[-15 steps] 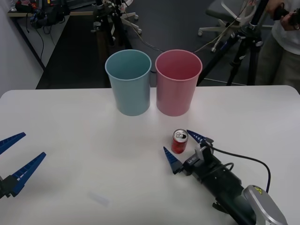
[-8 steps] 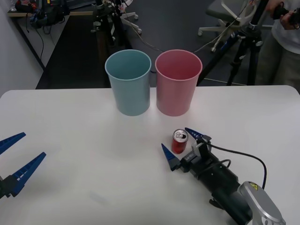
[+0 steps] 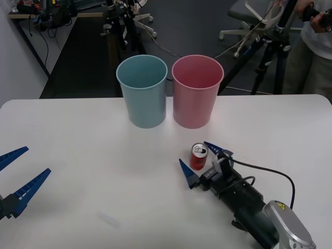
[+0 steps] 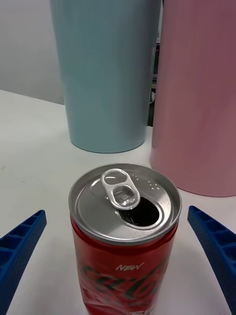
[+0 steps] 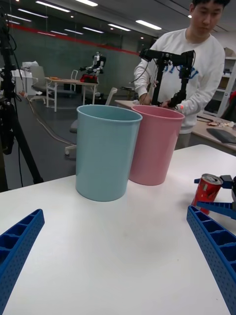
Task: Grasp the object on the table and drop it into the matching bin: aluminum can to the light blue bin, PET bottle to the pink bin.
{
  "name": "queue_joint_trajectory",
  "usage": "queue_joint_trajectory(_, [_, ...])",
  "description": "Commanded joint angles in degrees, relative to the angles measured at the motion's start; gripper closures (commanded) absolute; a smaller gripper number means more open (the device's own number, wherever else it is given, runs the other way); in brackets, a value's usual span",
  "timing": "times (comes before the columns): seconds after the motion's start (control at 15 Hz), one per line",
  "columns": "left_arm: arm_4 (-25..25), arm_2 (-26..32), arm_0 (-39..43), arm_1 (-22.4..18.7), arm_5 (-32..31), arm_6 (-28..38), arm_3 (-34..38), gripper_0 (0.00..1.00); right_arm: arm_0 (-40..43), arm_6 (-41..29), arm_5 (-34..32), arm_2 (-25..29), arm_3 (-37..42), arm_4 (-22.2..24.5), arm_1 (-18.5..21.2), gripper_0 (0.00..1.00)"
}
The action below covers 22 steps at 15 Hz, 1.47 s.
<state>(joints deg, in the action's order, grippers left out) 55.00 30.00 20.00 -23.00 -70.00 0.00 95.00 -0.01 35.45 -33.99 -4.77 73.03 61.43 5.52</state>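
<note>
A small red aluminum can (image 3: 198,156) with a silver top stands upright on the white table (image 3: 78,135), in front of the pink bin (image 3: 197,92). My right gripper (image 3: 203,163) is open, one blue finger on each side of the can, not touching it. The right wrist view has the can (image 4: 124,236) close up between the fingertips (image 4: 19,241). The light blue bin (image 3: 142,91) stands left of the pink one, both near the table's far edge. At the table's left edge my left gripper (image 3: 18,179) hangs open and holds nothing. The left wrist view takes in both bins (image 5: 105,150) and the can (image 5: 207,189).
A black cable (image 3: 264,174) trails over the table from my right arm. Behind the table stand a tripod (image 3: 270,52), an office chair and a person at the far right. Bare tabletop lies between my two arms.
My right gripper has crept slightly forward around the can. The can, the bins and the left arm have stayed put.
</note>
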Motion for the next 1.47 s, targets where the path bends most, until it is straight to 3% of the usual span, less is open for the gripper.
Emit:
queue_joint_trajectory(0.07, [0.0,0.0,0.0,0.0,0.0,0.0,0.0,0.0,0.0,-0.1,0.0,-0.2,0.0,0.1,0.0,1.0])
queue_joint_trajectory(0.73, [0.0,0.0,0.0,0.0,0.0,0.0,0.0,0.0,0.0,-0.3,-0.9,-0.3,0.1,0.2,0.0,1.0])
queue_joint_trajectory(0.93, [0.0,0.0,0.0,0.0,0.0,0.0,0.0,0.0,0.9,-2.0,-1.2,-0.4,4.0,0.3,0.0,1.0])
queue_joint_trajectory(1.47, [0.0,0.0,0.0,0.0,0.0,0.0,0.0,0.0,3.9,-19.7,2.1,-3.5,20.2,8.4,2.1,1.0])
